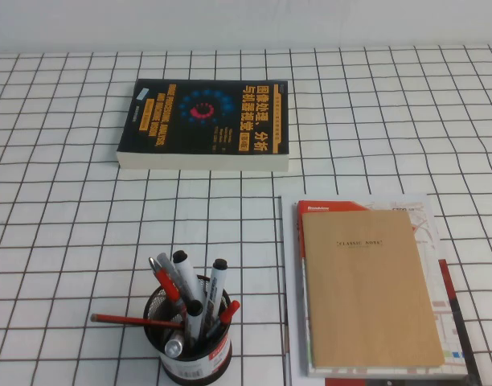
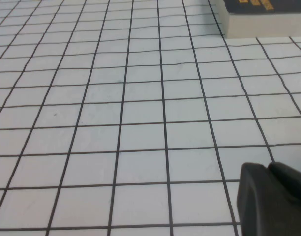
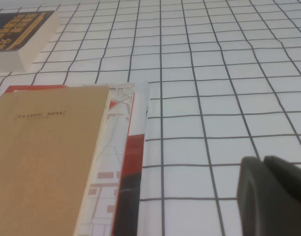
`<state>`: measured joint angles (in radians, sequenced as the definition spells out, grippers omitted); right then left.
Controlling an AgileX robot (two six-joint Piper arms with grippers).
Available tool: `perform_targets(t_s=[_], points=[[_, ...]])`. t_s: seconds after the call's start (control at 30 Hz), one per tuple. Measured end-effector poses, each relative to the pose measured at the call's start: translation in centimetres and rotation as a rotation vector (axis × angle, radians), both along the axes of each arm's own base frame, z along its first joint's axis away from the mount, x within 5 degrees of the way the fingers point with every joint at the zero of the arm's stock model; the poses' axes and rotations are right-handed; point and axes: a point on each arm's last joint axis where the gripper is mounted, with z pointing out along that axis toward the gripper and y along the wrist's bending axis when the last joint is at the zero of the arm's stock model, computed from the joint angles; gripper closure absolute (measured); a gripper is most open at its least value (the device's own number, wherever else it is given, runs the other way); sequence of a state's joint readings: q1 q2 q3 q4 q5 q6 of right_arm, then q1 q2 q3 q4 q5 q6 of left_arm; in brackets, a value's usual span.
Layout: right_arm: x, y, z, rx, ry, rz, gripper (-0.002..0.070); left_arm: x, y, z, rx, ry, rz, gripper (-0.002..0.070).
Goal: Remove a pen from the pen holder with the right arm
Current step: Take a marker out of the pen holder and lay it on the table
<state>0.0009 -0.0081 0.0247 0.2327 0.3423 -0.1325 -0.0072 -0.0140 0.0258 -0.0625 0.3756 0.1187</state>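
A black mesh pen holder stands on the checkered table near the front edge, left of centre in the high view. It holds several markers and a red pencil that leans out to the left. Neither arm appears in the high view. My right gripper hangs shut and empty over bare table, to the right of the notebook stack, and the holder is out of its wrist view. Over bare cloth on the left side, my left gripper is shut with nothing in it.
A thick black book lies at the back centre; its corner shows as the book and the book in the wrist views. A brown notebook tops a stack of red and white booklets right of the holder.
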Motion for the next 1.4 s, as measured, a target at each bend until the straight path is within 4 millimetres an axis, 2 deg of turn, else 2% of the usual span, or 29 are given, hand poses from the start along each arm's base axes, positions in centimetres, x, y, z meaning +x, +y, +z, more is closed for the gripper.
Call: perform_targets(t_s=[0.47, 0.87, 1.1, 1.3, 1.4], points=[[0.0, 0.0, 0.0, 0.004, 0.0, 0.0, 0.0692, 0.0, 0.0, 0.0, 0.0, 0.0, 0.0, 0.0679], [0.1, 0.1, 0.5, 0.087, -0.044, -0.007, 0.0692, 0.0, 0.0, 0.0, 0.0, 0.0, 0.0, 0.0679], [0.2, 0.3, 1.2, 0.275, -0.113, -0.024, 0.0692, 0.0, 0.0, 0.0, 0.0, 0.0, 0.0, 0.0679], [0.3, 0.0, 2.2, 0.527, -0.202, -0.072, 0.0692, 0.0, 0.0, 0.0, 0.0, 0.0, 0.0, 0.068], [0.3, -0.1, 2.4, 0.582, -0.222, -0.087, 0.0692, 0.0, 0.0, 0.0, 0.0, 0.0, 0.0, 0.0679]])
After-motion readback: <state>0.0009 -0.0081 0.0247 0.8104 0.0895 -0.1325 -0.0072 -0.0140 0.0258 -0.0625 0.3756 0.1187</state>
